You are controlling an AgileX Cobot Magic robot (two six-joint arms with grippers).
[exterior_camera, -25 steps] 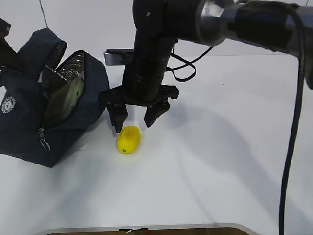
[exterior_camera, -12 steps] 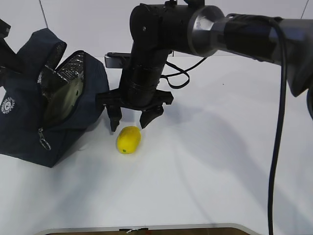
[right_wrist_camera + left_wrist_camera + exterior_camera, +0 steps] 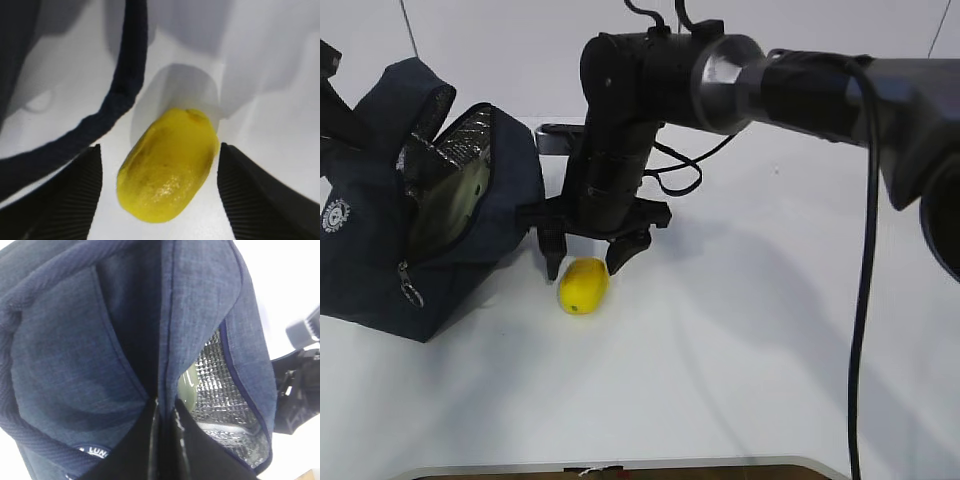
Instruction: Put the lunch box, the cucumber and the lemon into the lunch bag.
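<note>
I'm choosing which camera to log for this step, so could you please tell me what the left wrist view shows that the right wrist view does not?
Only the left wrist view shows the lunch bag's navy fabric pinched in the shut left gripper, with silvery lining and something pale green inside.

Only the right wrist view shows the lemon lying on the white table between the fingers of the open right gripper, untouched, with a dark strap beside it.

Both share the white table and parts of the lunch bag.
</note>
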